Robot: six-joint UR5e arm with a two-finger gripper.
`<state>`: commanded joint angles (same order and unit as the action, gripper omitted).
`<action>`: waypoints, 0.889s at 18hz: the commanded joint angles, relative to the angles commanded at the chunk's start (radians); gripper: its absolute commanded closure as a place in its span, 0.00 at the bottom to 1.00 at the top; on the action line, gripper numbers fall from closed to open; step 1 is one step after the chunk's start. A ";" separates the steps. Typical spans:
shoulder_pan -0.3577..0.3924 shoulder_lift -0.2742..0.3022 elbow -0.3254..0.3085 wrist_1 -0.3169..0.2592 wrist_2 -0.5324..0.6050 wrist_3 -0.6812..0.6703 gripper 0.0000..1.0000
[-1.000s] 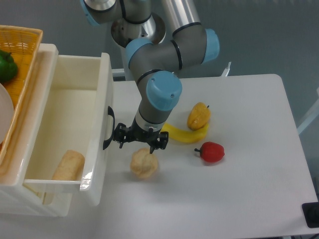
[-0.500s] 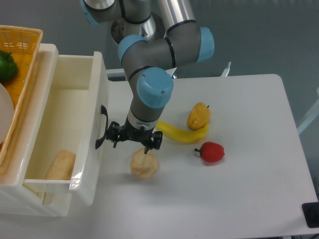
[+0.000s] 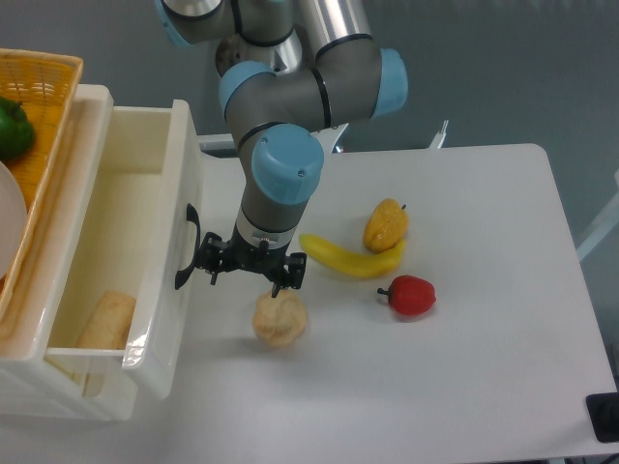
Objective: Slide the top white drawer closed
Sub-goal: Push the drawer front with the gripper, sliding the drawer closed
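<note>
On the left of the table [image 3: 464, 387], the top drawer [image 3: 145, 290] stands pulled out of its cabinet [image 3: 92, 106], front panel facing right, black handle [image 3: 184, 249] on it. No brand, label or writing can be read anywhere.

Gripper [image 3: 249, 268] sits just right of the handle, very near the front panel; whether it touches the handle cannot be told. Jaws look spread, w/ nothing between them (dark fingers, small in the view). Arm [image 3: 290, 126] comes down from the top, grey w/ blue caps, and covers part of the table behind it.

Around the gripper: a tan bread roll [image 3: 280, 319] lies just below it, close to the fingers, apart from the drawer front. Banana [image 3: 350, 258] lies to the right, its left end near the arm's wrist. An orange-yellow fruit [image 3: 385, 225] touches the banana's right end. Red pepper [image 3: 411, 295] lies below those, apart from both. Nothing lies between gripper and drawer front.

Containers: the drawer holds one pale loaf [image 3: 104, 319] near its lower corner; the rest of its floor is bare. A yellow basket [image 3: 44, 87] sits atop the cabinet at far left, w/ a green pepper [image 3: 12, 128] and the edge of a white plate [image 3: 8, 227] inside (both cut off by the frame).
</note>
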<state>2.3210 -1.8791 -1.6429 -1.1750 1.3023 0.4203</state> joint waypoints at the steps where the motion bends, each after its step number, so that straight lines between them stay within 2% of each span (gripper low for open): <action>1: -0.003 0.000 0.000 0.000 -0.002 -0.002 0.00; 16: -0.055 -0.002 0.006 0.000 0.012 -0.054 0.00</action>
<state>2.2657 -1.8807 -1.6368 -1.1750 1.3146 0.3666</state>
